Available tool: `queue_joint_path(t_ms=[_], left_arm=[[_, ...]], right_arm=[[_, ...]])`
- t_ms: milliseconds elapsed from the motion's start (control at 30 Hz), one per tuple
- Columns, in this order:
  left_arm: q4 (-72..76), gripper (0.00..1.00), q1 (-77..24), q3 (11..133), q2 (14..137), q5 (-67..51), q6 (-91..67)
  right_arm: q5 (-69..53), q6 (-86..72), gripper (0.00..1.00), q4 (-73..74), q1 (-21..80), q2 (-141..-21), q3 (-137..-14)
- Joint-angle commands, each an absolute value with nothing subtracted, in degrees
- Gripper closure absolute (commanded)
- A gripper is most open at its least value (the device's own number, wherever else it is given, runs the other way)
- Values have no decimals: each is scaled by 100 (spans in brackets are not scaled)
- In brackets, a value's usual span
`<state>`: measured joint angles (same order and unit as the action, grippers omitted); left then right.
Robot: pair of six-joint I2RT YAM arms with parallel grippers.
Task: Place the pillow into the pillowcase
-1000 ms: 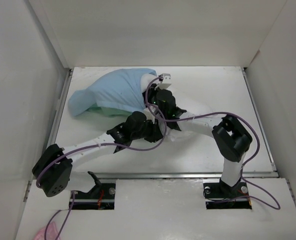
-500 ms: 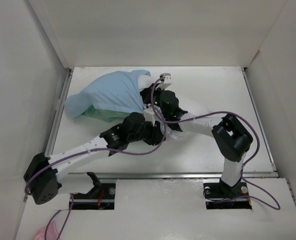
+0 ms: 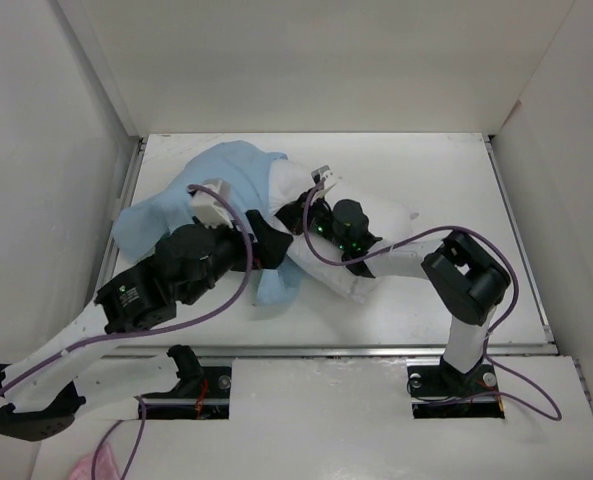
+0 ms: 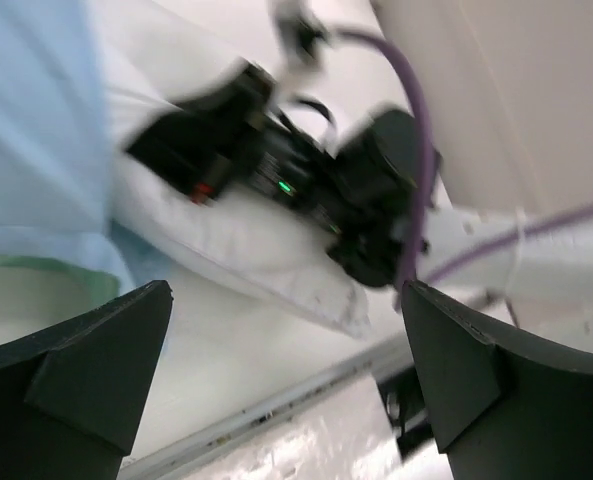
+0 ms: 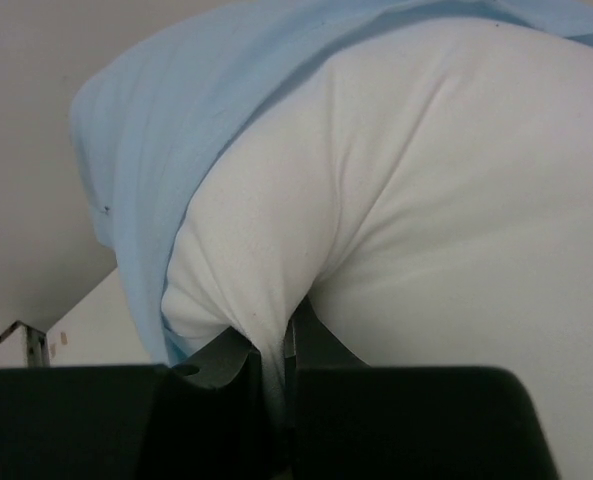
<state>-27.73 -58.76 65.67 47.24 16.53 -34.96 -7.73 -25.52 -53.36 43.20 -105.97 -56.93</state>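
The white pillow [image 3: 381, 213] lies across the table's middle, its left end under the light blue pillowcase [image 3: 226, 172]. My right gripper [image 3: 304, 203] is shut on a pinched fold of the pillow [image 5: 426, 200], and the blue pillowcase [image 5: 176, 120] drapes over the pillow's far edge. My left gripper [image 3: 276, 248] hovers over the cloth beside the right wrist. In the left wrist view its fingers [image 4: 76, 380] stand wide apart with nothing between them, above the pillow [image 4: 246, 250] and the pillowcase [image 4: 36, 130].
White walls close the table in at the left [image 3: 66, 150], back and right. A metal rail [image 3: 376, 350] runs along the front edge. Purple cables [image 3: 506, 270] loop off both arms. The two grippers come close together near the table's centre.
My left gripper has opened and let go of the pillowcase. The left arm has swung out to the left. Blue cloth now reaches farther toward the front, and the pillow has shifted forward.
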Motion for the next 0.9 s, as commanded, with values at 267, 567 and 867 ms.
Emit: queue_joint_path(t_ms=[267, 567, 867], left_arm=[[-3947, 0, -5022, 7225, 6000, 4238, -4098], [-2769, 9, -3305, 8136, 7759, 2171, -2471], [-3383, 29, -3243, 9034, 9140, 2232, -2004]], right_arm=[[-711, -1978, 74, -5203, 4377, -9915, -4975], [-220, -1451, 60, -4370, 4430, -8896, -4544], [50, -527, 38, -2673, 4430, -8034, -4895]])
